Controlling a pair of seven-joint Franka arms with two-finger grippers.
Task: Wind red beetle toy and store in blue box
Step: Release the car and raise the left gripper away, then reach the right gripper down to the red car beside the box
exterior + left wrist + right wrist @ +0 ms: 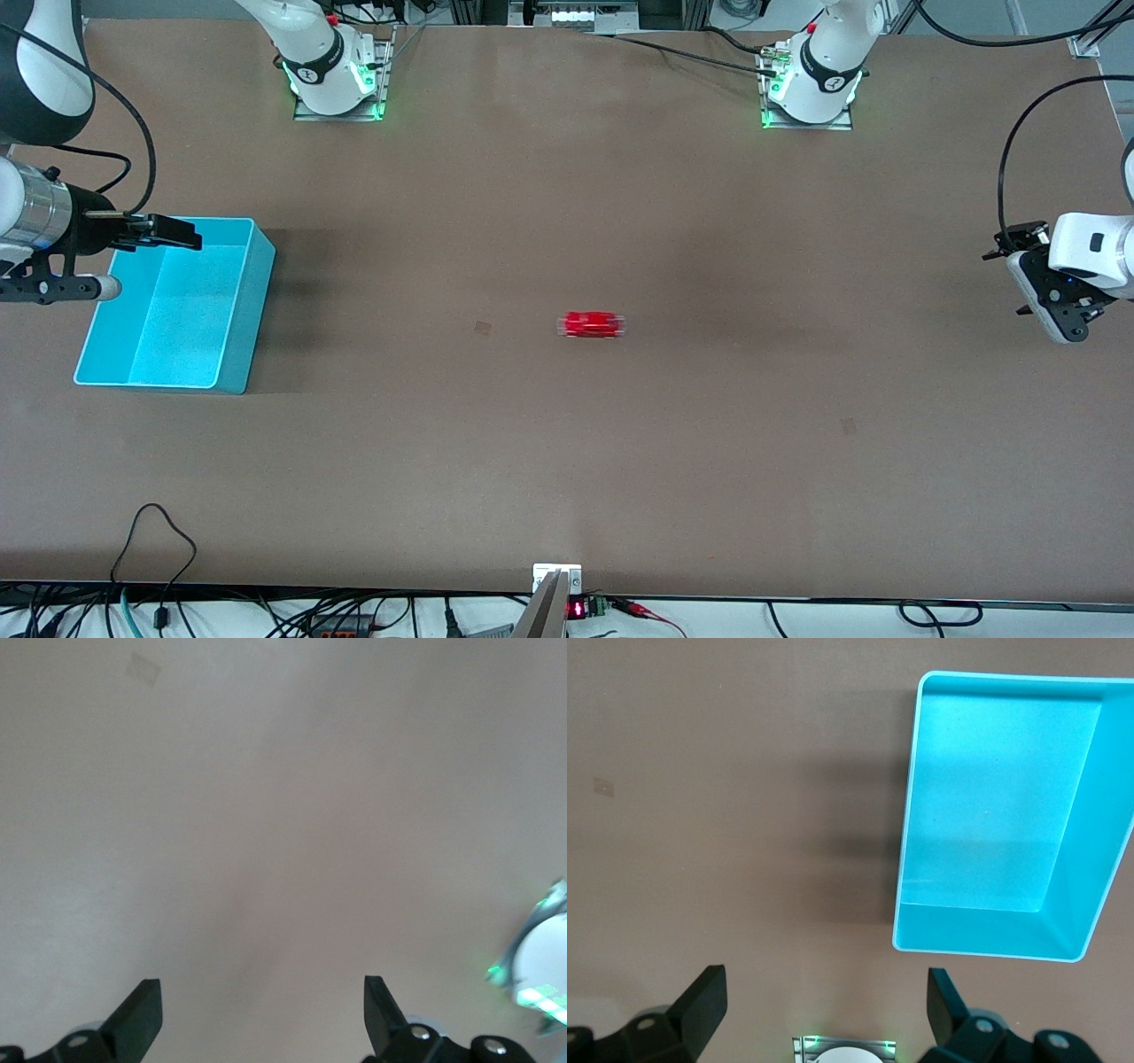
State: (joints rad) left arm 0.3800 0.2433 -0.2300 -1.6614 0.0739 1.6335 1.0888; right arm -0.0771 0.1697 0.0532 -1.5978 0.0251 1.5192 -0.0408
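You had nothing stored yet: the glossy red beetle toy sat mid-worktop, blurred, possibly rolling. The thin-walled cyan blue box, floor lightly textured, was empty near the right arm's edge. The right gripper hung over its rim, fingers spread, empty. The left gripper moved over the opposite side of the worktop, spread, empty.

Robot lab, bolted arm bases, cables

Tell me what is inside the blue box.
Nothing: the blue box shows only bare floor. In the front view the right gripper covers one corner. The red toy car sits mid-table.
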